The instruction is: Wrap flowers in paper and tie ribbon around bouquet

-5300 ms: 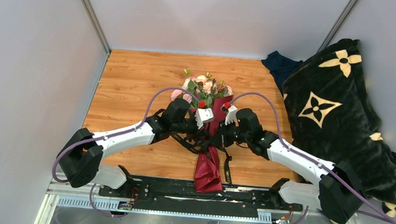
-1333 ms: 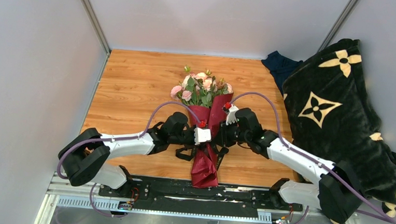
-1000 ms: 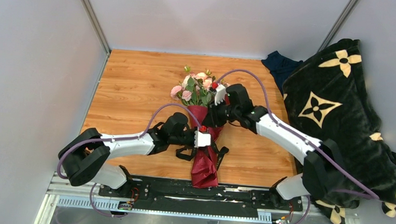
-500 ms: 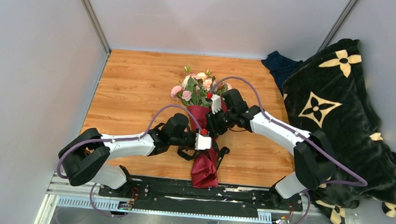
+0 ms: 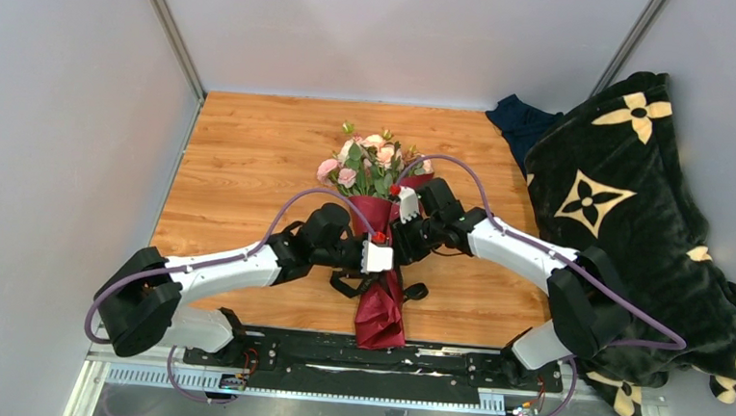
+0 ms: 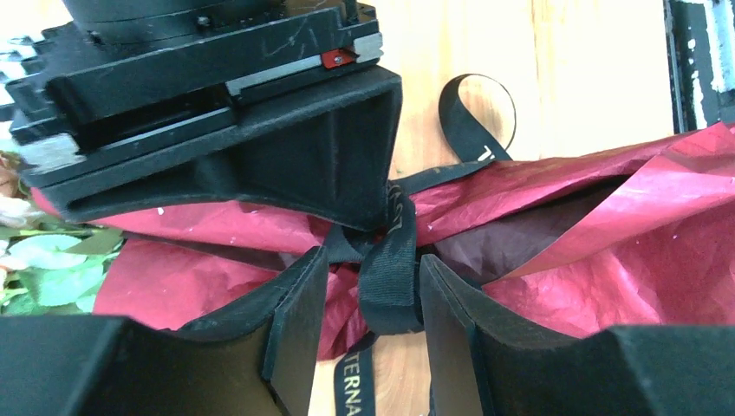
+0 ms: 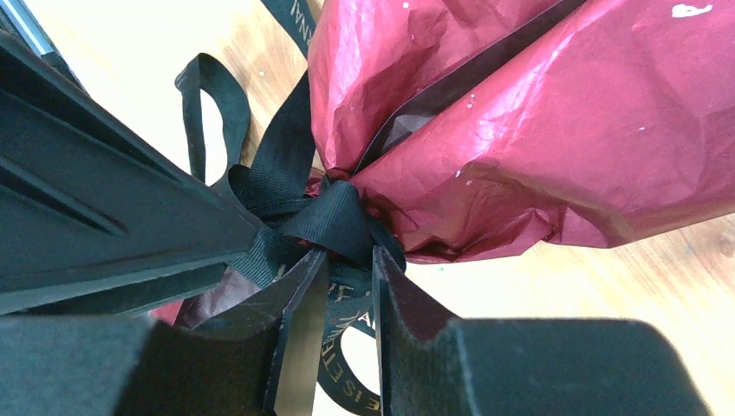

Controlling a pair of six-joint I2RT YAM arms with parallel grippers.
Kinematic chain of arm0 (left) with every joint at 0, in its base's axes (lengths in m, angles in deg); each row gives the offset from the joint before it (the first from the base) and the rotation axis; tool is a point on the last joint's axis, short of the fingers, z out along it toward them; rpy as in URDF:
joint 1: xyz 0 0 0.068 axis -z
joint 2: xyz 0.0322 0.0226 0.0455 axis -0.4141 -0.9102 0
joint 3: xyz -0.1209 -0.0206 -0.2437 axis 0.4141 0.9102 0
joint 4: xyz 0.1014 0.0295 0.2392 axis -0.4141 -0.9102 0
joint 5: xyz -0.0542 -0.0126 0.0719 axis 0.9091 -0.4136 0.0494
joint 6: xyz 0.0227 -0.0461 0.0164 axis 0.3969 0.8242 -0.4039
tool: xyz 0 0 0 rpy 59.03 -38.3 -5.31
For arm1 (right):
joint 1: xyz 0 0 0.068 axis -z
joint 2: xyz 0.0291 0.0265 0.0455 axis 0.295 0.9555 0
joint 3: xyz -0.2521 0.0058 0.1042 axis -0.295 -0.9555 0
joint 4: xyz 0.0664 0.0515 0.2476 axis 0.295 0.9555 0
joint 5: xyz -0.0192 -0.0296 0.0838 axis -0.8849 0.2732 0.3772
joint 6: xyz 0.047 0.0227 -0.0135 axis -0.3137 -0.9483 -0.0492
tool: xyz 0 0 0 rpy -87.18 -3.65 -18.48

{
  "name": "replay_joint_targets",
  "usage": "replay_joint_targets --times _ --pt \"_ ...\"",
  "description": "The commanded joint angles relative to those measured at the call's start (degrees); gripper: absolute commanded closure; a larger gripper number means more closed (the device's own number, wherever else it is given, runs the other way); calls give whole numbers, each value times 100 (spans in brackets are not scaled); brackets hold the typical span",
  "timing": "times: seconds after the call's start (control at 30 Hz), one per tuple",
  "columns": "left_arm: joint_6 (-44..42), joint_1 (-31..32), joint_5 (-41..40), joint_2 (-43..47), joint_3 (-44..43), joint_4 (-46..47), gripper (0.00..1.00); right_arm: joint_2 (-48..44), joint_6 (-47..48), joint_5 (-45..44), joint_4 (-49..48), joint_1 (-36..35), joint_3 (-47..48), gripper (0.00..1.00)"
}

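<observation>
Burgundy bouquet [image 5: 380,310] lies blooms far, tail near; left end effector [image 6: 373,260] released, right end effector [image 7: 347,258] unclear.

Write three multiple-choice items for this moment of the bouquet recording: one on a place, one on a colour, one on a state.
1. On the table, the flowers point their heads:
A. to the near edge
B. to the far edge
C. straight up

2. The paper is:
A. dark red
B. white
C. green

3. The ribbon is:
A. wound on a spool
B. laid out straight, apart from the paper
C. knotted round the paper's pinched neck

Answers:
1 B: in the top view the blooms lie on the far side and the paper's tail on the near side.
2 A: every view shows a crinkled burgundy sheet.
3 C: both wrist views show a black knot cinching the paper.
</observation>
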Motion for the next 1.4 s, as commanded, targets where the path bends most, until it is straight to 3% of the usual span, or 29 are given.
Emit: replay_joint_targets --times 0.0,0.17,0.37,0.57,0.73,1.07,1.13,1.23,1.27,1.37 --pt "-248 19 -246 188 -279 -1073 51 -139 -84 74 -115 23 -160 70" --pt "-374 12 -392 264 -365 -1391 50 -120 -78 198 -301 23 -161 68" --pt "-41 -404 -340 437 -784 -2441 45 -92 29 143 -396 42 -77 69" --pt "-237 -465 -529 408 -542 -2838 44 26 39 146 -499 43 13 71" --pt "-629 -465 -396 304 -434 -3240 30 -48 113 133 -443 44 46 69" --pt "-1007 -424 -804 -172 38 -2509 24 126 208 285 -740 32 90 75" --pt "-1098 -385 -961 -201 124 -2325 31 132 207 305 -784 36 86 85" --pt "-1252 -368 -1023 -240 164 -2241 52 54 202 233 -842 41 58 100" --pt "-1310 -362 -989 -234 175 -2278 59 21 193 191 -884 47 45 100" --pt "-1415 -351 -888 -159 166 -2397 90 -83 61 81 -1006 129 -1 100"
